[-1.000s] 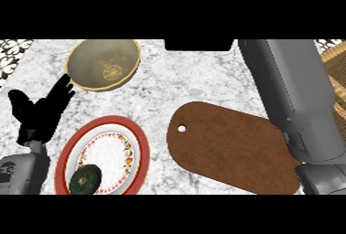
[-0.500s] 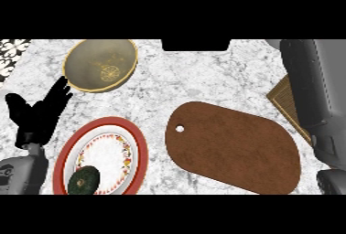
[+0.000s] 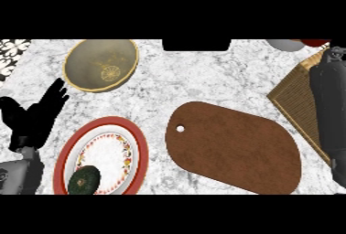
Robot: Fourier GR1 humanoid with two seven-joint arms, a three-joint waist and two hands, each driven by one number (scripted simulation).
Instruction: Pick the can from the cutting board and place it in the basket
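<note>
Placement is the step we judge to be in hand, since the cutting board (image 3: 236, 151) lies bare and no can shows on it or anywhere else on the counter (image 3: 202, 73). Our right arm (image 3: 331, 114) reaches up along the right edge, over the basket (image 3: 297, 98), and a bit of red and a pale rounded shape at the top right corner may be the can, though we cannot tell. The right hand itself is not visible, so we cannot say whether it holds anything. To do this well, we should keep the arm over the basket's middle, lower until the can stands on the woven floor, and only then let go, so that it does not tip against the rim. Our left hand (image 3: 34, 114) rests at the left edge with its fingers straight and spread, holding nothing. Room is tight on the right, where the basket runs off the edge of the view and sits near the board's far end. Across the counter, the bowl (image 3: 101, 64) and the plate (image 3: 101, 155), which carries a dark green round thing (image 3: 83, 180), sit well apart from the basket, so nothing there blocks us.
</note>
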